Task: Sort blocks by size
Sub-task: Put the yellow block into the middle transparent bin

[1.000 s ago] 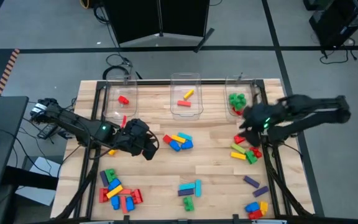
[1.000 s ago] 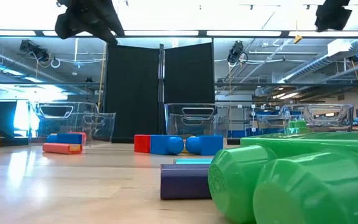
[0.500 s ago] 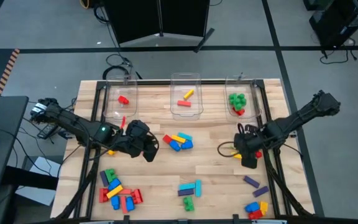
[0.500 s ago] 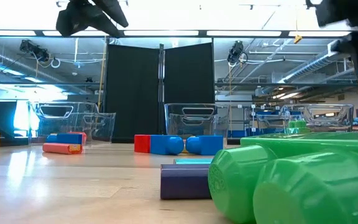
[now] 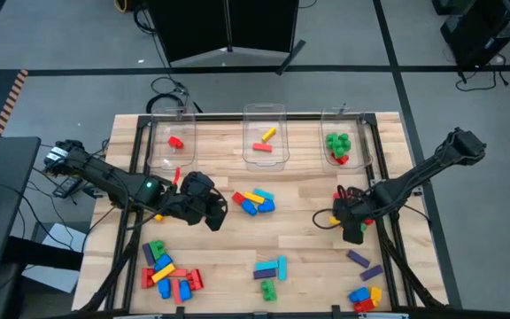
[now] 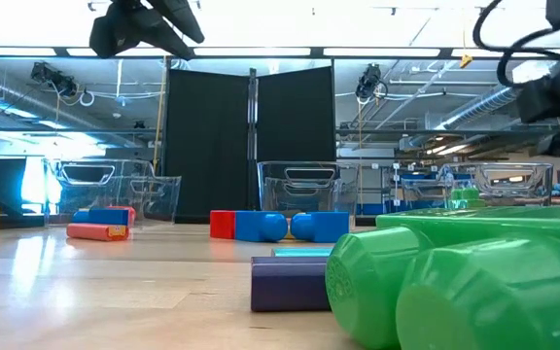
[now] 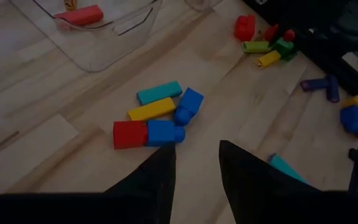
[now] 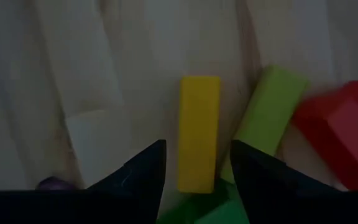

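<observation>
From above, I see my right gripper (image 5: 351,221) low over the pile of blocks (image 5: 348,217) at the table's (image 5: 308,235) right edge. My left gripper (image 5: 209,211) hangs just left of the centre cluster (image 5: 253,201). Three bins (image 5: 265,147) stand beyond both, each with one or more blocks.

At table height, a green block (image 6: 455,282) fills the near right; both arms are dark shapes overhead.

From my left wrist, the fingers (image 7: 157,177) stand apart with nothing between them; a red block (image 7: 129,134) and a blue one (image 7: 165,132) lie just ahead.

From my right wrist, the fingers (image 8: 145,171) are spread, straddling a yellow block (image 8: 199,132) lying flat; a light green one (image 8: 267,118) and a red one (image 8: 340,130) sit beside it.
</observation>
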Controlling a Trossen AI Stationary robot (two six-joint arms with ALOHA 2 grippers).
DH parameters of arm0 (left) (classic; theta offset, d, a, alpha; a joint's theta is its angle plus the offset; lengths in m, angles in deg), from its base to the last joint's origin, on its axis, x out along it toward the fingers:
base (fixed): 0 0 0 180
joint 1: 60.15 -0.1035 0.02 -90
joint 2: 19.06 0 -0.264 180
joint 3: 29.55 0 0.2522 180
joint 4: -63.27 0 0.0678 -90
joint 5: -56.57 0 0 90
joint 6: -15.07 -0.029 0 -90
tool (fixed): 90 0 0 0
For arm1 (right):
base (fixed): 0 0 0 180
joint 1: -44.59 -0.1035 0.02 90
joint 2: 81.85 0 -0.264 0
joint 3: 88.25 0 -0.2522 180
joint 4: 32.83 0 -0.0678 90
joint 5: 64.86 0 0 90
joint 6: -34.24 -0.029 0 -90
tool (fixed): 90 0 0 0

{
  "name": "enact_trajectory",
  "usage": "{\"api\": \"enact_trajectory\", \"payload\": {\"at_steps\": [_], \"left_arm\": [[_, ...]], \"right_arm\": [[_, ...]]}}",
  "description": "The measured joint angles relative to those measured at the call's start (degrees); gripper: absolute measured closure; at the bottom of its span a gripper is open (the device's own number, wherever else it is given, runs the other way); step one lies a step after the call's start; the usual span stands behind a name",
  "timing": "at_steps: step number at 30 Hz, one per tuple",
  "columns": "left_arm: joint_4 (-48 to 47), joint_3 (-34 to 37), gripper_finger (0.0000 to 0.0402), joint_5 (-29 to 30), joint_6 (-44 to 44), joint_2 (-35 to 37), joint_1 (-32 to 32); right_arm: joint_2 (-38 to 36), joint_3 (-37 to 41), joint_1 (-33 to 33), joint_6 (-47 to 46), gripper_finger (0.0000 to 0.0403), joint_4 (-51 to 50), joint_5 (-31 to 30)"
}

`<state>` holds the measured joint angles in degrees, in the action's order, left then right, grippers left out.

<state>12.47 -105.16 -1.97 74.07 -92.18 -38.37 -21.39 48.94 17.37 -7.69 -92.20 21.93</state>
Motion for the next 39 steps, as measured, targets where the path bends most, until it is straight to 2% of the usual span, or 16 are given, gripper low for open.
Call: {"api": "enact_trajectory", "payload": {"at_steps": [9, 17, 26, 33, 37, 39], "left_arm": [[0.1, 0.0, 0.0270, 0.2, 0.0, 0.0, 0.0], [0.1, 0.0, 0.0270, 0.2, -0.1, 0.0, 0.0], [0.6, 0.0, 0.0270, 0.2, -0.2, 0.0, 0.0], [2.1, 0.0, 0.0270, 0.2, -0.2, 0.0, 0.0], [2.0, 0.0, 0.0270, 0.2, -0.5, 0.0, 0.0], [1.6, 0.0, 0.0270, 0.1, -3.4, 0.0, 0.0]], "right_arm": [[0.4, 4.7, 0.0, -0.1, 0.0214, 9.5, 1.4], [0.2, 8.3, 0.0, -0.4, 0.0221, 11.9, 1.4], [0.2, 8.5, -0.1, 0.8, 0.0224, 12.5, 0.5], [0.3, 8.6, -0.1, 1.7, 0.0289, 12.6, 0.0], [0.3, 8.6, -0.1, 1.5, 0.0289, 12.9, 0.1], [0.3, 8.6, -0.1, 1.5, 0.0289, 12.9, 0.1]]}}
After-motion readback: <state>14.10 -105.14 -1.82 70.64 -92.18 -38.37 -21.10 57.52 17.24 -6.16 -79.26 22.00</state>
